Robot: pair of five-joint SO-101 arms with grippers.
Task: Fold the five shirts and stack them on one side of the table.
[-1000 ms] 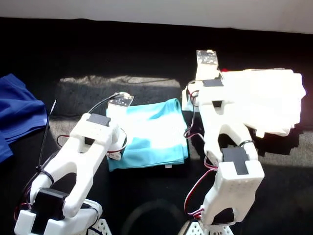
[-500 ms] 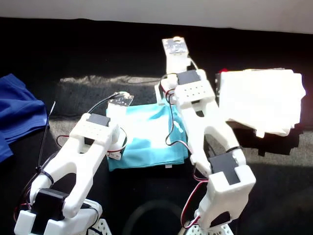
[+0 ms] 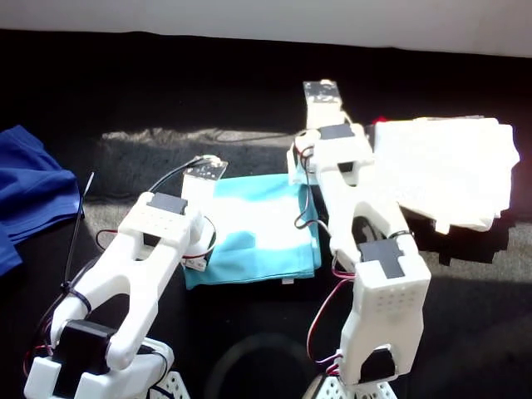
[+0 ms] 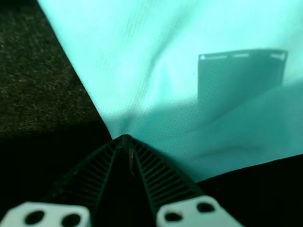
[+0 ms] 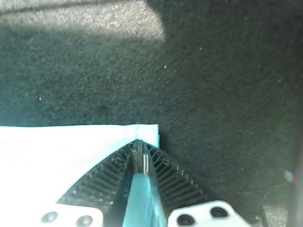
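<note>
A folded teal shirt (image 3: 258, 237) lies at the table's centre between my two arms. My left gripper (image 4: 124, 139) is shut on the shirt's edge (image 4: 199, 94), at its near left corner in the high view (image 3: 202, 176). At the far right corner my right gripper (image 5: 138, 143) is shut on the fabric, and teal cloth (image 5: 139, 198) shows between its fingers. A bright white pile of folded shirts (image 3: 445, 170) sits on the right side. A dark blue shirt (image 3: 29, 195) lies crumpled at the left edge.
The table is covered in black cloth (image 3: 166, 83), with a sunlit patch behind the teal shirt. The right arm's body (image 3: 366, 224) reaches along the teal shirt's right edge, close to the white pile. A pale wall runs along the far edge.
The right arm shifted a little left to over the teal shirt, then eased back to its far right corner. The left arm kept still.
</note>
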